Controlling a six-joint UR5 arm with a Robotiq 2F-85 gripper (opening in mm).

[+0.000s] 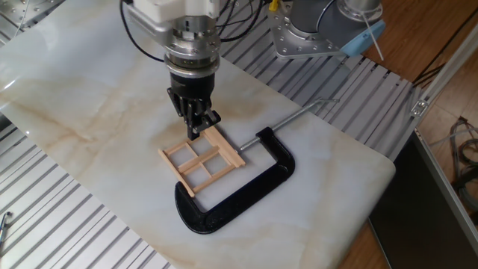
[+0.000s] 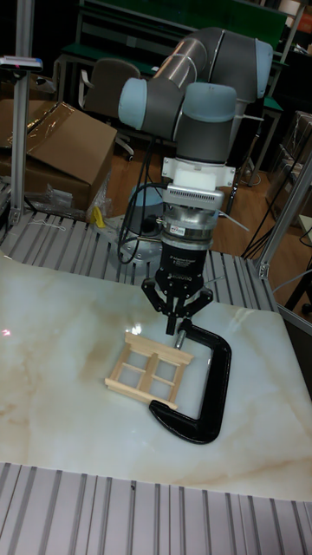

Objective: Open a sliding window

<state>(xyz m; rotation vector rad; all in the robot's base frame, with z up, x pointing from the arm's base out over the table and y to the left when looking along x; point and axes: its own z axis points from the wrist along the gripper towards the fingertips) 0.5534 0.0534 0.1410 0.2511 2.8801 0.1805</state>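
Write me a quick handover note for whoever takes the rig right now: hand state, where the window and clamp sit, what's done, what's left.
Hand: fingers close together, holding nothing, tips well above the sliding window, not touching it.
Sliding window: flat on the marble table, its near end inside the opening of the black C-clamp, which seems to pin it.
Done: hand brought nearer the window, still well above it.
Left: probably engage the sliding part and push or pull it along the frame; no opening is visible yet.
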